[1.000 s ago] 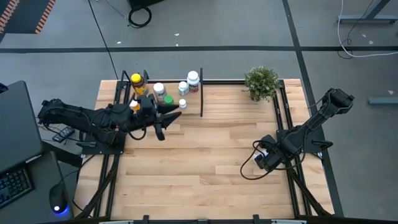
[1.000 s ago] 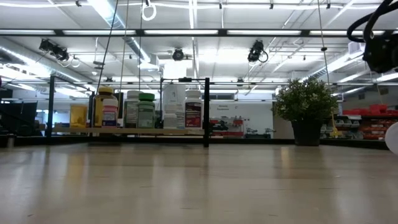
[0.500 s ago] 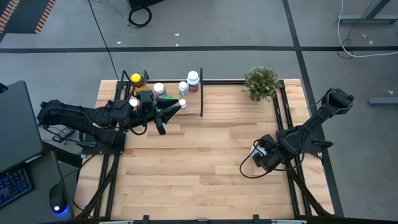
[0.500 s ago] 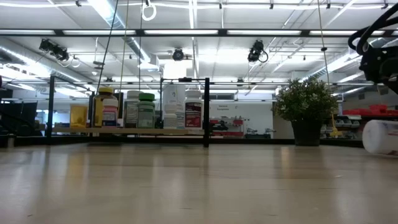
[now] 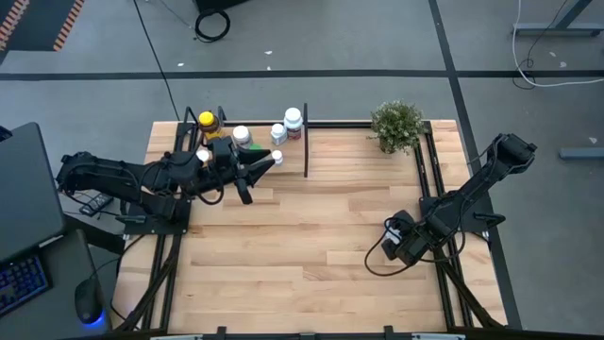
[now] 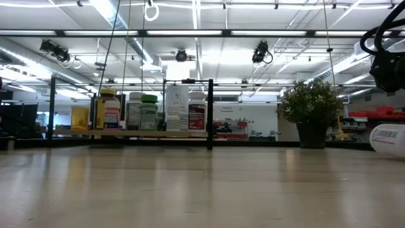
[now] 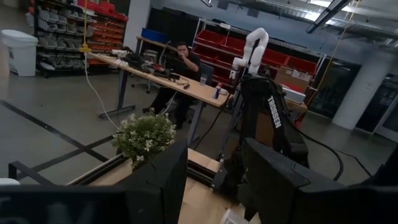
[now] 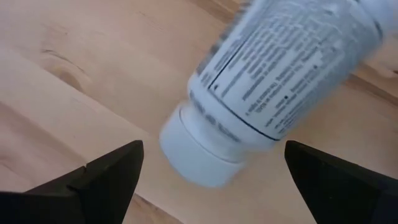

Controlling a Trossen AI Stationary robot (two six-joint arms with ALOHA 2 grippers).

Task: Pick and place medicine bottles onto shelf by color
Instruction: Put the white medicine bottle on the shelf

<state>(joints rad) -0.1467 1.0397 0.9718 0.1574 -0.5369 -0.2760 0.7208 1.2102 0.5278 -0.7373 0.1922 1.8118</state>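
1. High view: the left gripper (image 5: 253, 176) is hovering just in front of the shelf (image 5: 321, 124) at the desk's far left corner. Several medicine bottles are standing there, among them an amber yellow-capped bottle (image 5: 208, 126), a green one (image 5: 255, 151) and a white-capped one with a dark red label (image 5: 293, 121). The right gripper (image 5: 394, 236) is sitting low near the desk's right edge, close to a white bottle that is mostly hidden under it. A small potted plant (image 5: 397, 124) is occupying the far right corner.

2. Low view: the shelved bottles are standing upright in a row, and a white bottle (image 6: 387, 139) is lying on its side at the desk's right edge.

3. Left wrist view: the left fingers (image 7: 163, 186) are standing partly apart with nothing between them, facing the plant and a seated person (image 7: 180, 65) beyond.

4. Right wrist view: the right fingers (image 8: 109, 171) are spread wide on either side of the lying white bottle (image 8: 273, 81), not touching it. Being round and on its side, it could roll off or skid toward the desk's edge if one finger is nudging it first.
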